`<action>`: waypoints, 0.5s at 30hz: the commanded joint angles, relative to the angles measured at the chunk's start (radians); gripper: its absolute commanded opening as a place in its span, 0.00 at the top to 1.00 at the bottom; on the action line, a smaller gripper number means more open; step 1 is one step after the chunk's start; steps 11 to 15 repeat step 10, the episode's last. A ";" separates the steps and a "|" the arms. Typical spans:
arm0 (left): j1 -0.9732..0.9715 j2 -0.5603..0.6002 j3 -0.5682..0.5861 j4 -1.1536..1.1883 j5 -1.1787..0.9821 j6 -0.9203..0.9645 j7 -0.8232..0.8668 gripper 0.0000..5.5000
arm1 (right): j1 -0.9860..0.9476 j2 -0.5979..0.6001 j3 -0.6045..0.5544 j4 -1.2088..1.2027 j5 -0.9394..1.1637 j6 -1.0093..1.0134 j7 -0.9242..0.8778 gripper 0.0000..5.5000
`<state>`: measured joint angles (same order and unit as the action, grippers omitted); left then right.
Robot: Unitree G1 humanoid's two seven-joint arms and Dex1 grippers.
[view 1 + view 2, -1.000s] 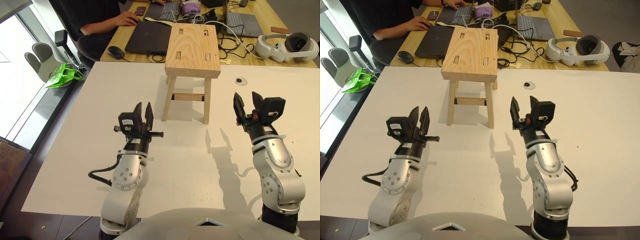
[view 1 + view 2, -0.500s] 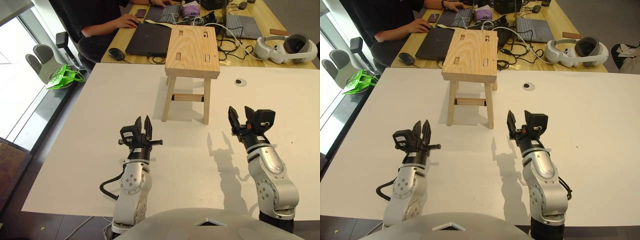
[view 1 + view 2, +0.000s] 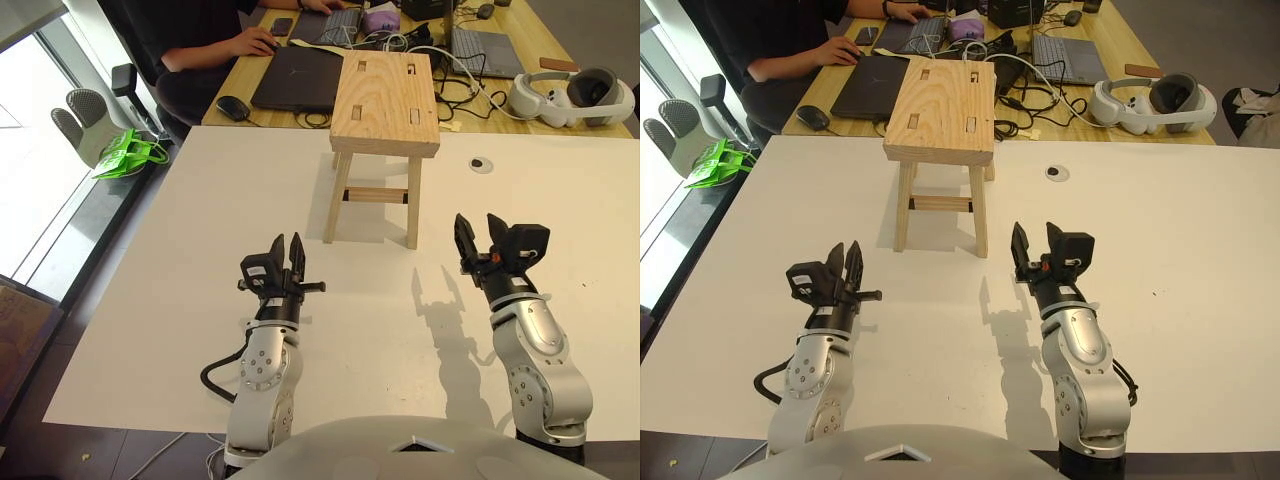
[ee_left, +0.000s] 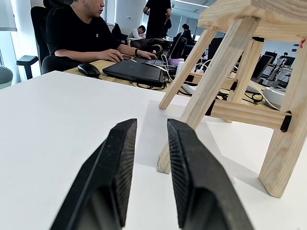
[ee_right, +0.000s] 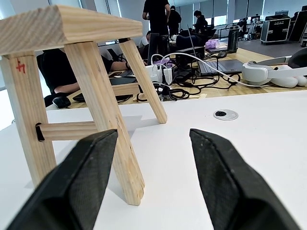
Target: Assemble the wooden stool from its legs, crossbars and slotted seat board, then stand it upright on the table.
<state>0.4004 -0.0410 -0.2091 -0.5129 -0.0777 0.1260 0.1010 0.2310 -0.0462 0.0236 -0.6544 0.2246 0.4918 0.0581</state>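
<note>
Left fingers point(image 4: 120, 163) retracted, ajar; right fingers point(image 5: 91, 167) retracted, spread.

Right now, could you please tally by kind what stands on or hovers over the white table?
Upright light wooden stool: 1
Black two-finger grippers: 2, the left gripper and the right gripper, both open
Small round grey disc on the white table: 1
Total: 4

Head eyes look down over the table point(image 3: 220, 220) — low wrist cameras both face the stool point(image 3: 385, 100).
</note>
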 commanded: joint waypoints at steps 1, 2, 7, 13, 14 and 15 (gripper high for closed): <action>0.031 -0.002 -0.016 -0.014 0.009 -0.007 -0.011 0.79 | 0.008 -0.004 0.012 0.007 -0.006 -0.009 0.003 0.49; 0.036 0.000 -0.019 -0.017 0.007 -0.007 -0.016 0.79 | 0.008 -0.004 0.014 0.008 -0.008 -0.010 0.003 0.49; 0.035 -0.005 -0.029 -0.017 0.014 -0.017 -0.025 0.79 | -0.002 -0.005 0.014 0.013 -0.009 -0.011 0.001 0.49; 0.022 -0.021 -0.021 -0.010 -0.001 -0.042 -0.025 0.79 | -0.007 -0.006 0.009 0.013 -0.008 -0.004 -0.003 0.49; 0.022 -0.021 -0.021 -0.010 -0.001 -0.042 -0.025 0.79 | -0.007 -0.006 0.009 0.013 -0.008 -0.004 -0.003 0.49; 0.022 -0.021 -0.021 -0.010 -0.001 -0.042 -0.025 0.79 | -0.007 -0.006 0.009 0.013 -0.008 -0.004 -0.003 0.49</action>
